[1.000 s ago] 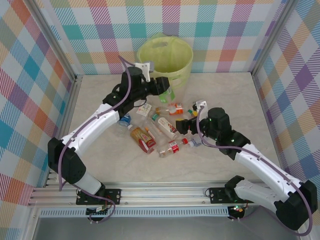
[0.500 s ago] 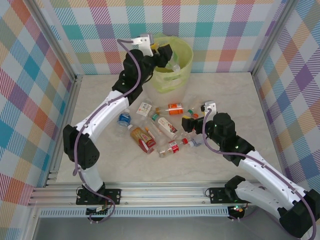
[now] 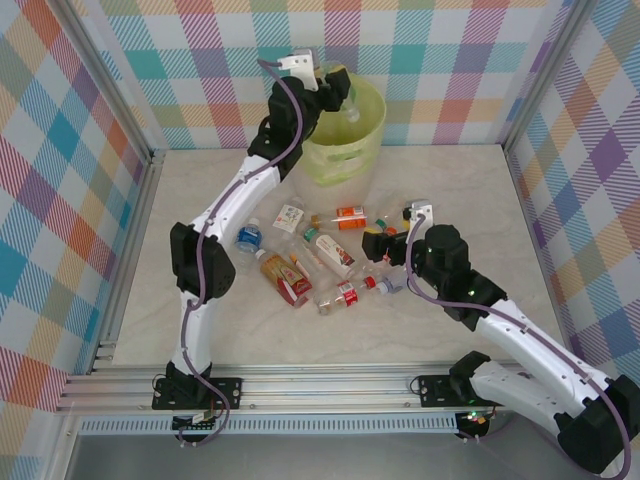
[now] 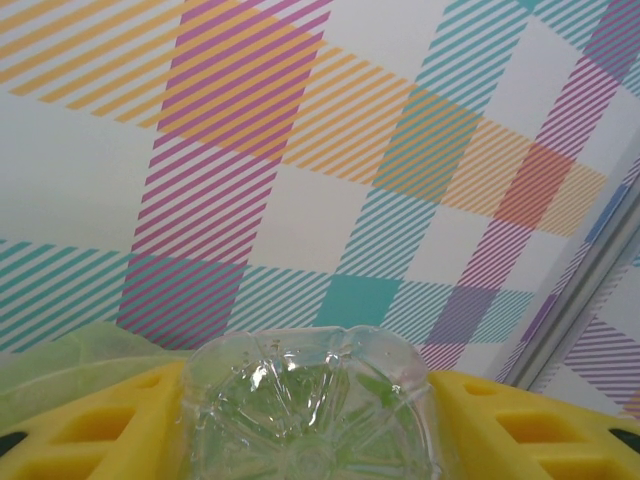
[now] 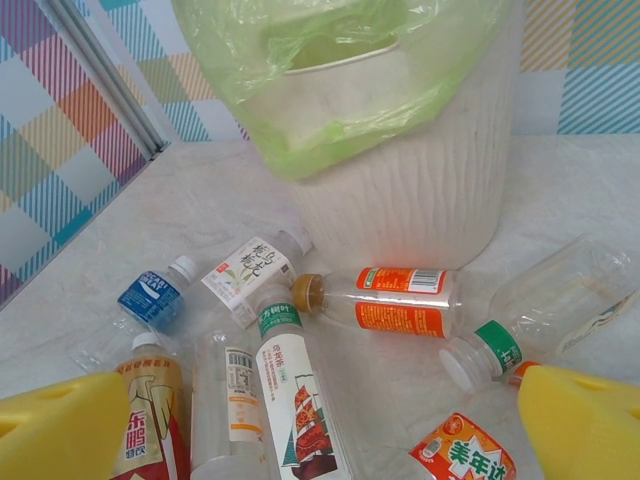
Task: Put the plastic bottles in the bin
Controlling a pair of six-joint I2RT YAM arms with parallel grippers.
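Robot lab test cell, not a home or shop. Alu extrusion frame posts [image 3: 545, 70] at approx. 10 & 2 o'clock hold printed plaid backdrop panels [image 3: 450, 60] on 3 sides, incl. 12 o'clock. Marble-look surface [image 3: 470, 190] sits inside. At 6 o'clock, slotted alu rail [image 3: 330, 385] w/ two white-and-black robot arms bolted on: left arm [image 3: 215, 235], right arm [image 3: 520, 335], purple cables along each.

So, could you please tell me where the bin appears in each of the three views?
Top external: the bin stands top centre, at the checked wall.
Left wrist: its green bag edge, bottom left, beside the clamped bottle.
Right wrist: the bin sits upper centre, behind the lying bottles.
Shared landmark: that checked wall.
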